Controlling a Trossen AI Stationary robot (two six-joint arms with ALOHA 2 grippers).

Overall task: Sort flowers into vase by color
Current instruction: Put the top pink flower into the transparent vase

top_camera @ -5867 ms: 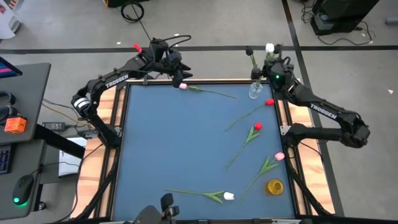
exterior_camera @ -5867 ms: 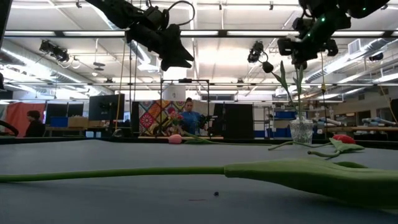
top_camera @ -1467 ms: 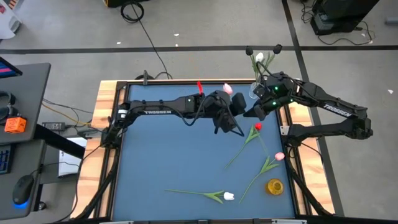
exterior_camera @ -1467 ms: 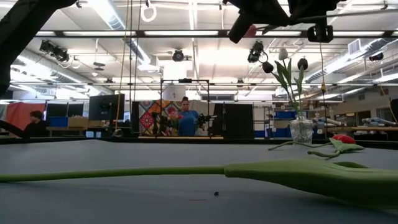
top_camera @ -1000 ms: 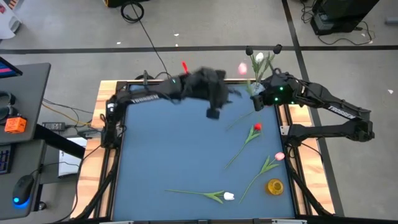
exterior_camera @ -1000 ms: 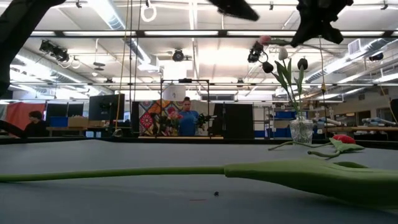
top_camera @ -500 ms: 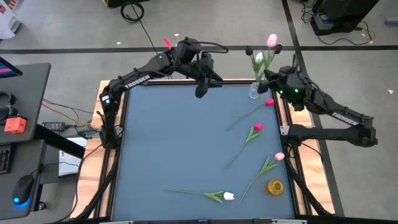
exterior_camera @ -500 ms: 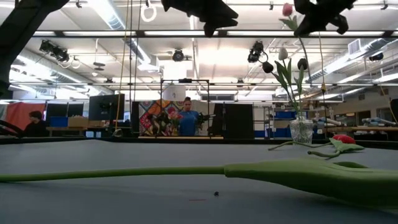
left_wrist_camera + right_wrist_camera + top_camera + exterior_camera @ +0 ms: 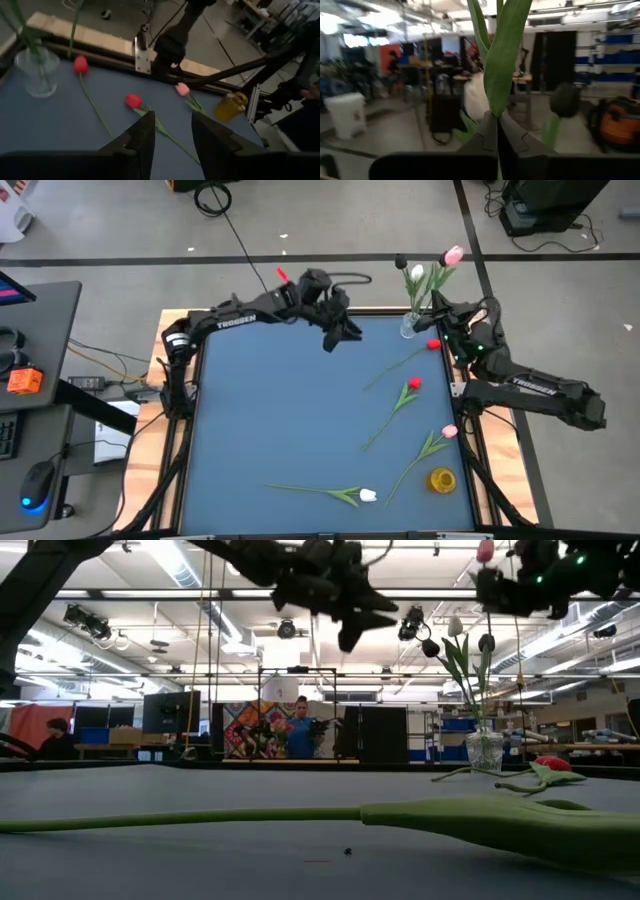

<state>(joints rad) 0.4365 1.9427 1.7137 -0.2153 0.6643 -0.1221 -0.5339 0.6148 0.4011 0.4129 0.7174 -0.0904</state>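
My right gripper (image 9: pixel 441 304) hovers at the far right corner, shut on a pink tulip (image 9: pixel 453 255) whose head rises above the clear glass vase (image 9: pixel 411 327). The vase holds a white tulip (image 9: pixel 417 272) and two black tulips (image 9: pixel 400 262). My left gripper (image 9: pixel 336 337) hangs open over the far middle of the table, with nothing between its fingers (image 9: pixel 145 136). Flat on the blue mat lie two red tulips (image 9: pixel 433 344) (image 9: pixel 413 383), another pink tulip (image 9: pixel 449 432) and a white tulip (image 9: pixel 368 496). My right gripper pinches the pink tulip's green stem among its leaves (image 9: pixel 497 111) between its two shut fingers. The fingers come roughly level, across the stem. The tulip stands nearly upright and clear of the table, with its head (image 9: pixel 486 550) above the gripper. Whether its lower end reaches the vase cannot be told.
A small yellow vase (image 9: pixel 442 480) stands near the table's near right corner. The mat's left half (image 9: pixel 260 410) is bare. The table's wooden rim (image 9: pixel 180 350) runs round it. A person (image 9: pixel 300 730) stands in the room far behind.
My right gripper has swung from beside the vase toward the far right corner and tipped, bringing the pink tulip upright with its head over the vase. My left gripper has drawn back from the vase toward the far edge, then dipped and rolled.
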